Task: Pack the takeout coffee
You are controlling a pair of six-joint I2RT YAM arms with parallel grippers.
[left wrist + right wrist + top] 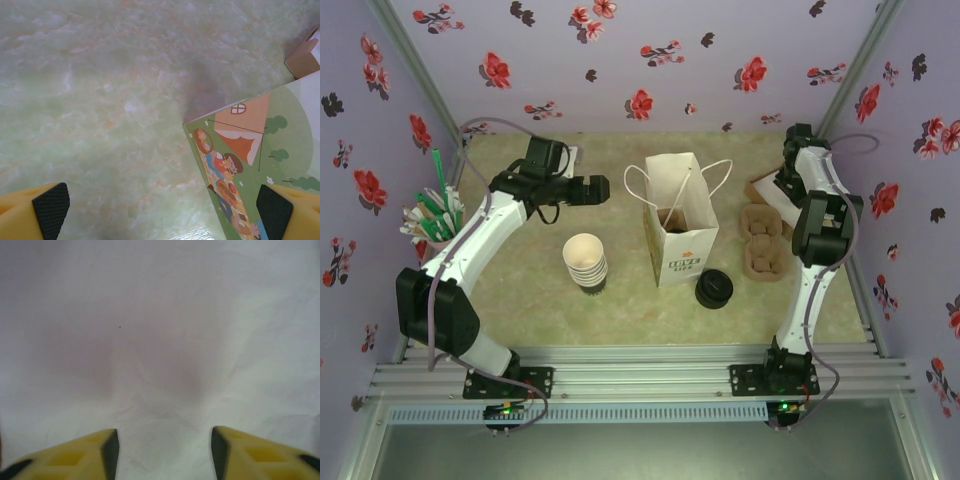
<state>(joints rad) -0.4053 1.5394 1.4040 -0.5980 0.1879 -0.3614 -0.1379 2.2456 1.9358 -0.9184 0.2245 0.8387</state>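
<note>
Left gripper (599,188) jaws at full spread, nothing between them. In the left wrist view both black pads (50,206) sit at the frame's bottom corners with bare green table (125,100) between. The bag's printed side panel (250,145) runs up by the right-hand pad; cannot tell from that view if they touch. From above there is a gap: the gripper is at 10 o'clock of the white paper bag (682,255), near it and pointing toward it.

Right gripper (164,450) jaws partly spread, roughly half way, holding nothing. The yellow fingers (90,452) face a plain pale, slightly creased surface (160,340); cannot tell what it is. The right arm (817,205) is folded up at 2 to 3 o'clock of the bag, with its wrist near the far right corner.

Coffee cup: cannot place it. The only black round thing is the lids (714,290) at 5 o'clock of the bag, just beside its near corner. From above I cannot tell if a cup sits under them. The bag stands upright, mouth open, inside too dark to read.

Others:
- The stack of cream cups (585,260) is at 8 o'clock of the bag.
- The brown cup trays (761,245) are at 3 o'clock, near the right arm.
- The holder of green straws (432,215) is at 9 o'clock, well apart, by the left wall.
</note>
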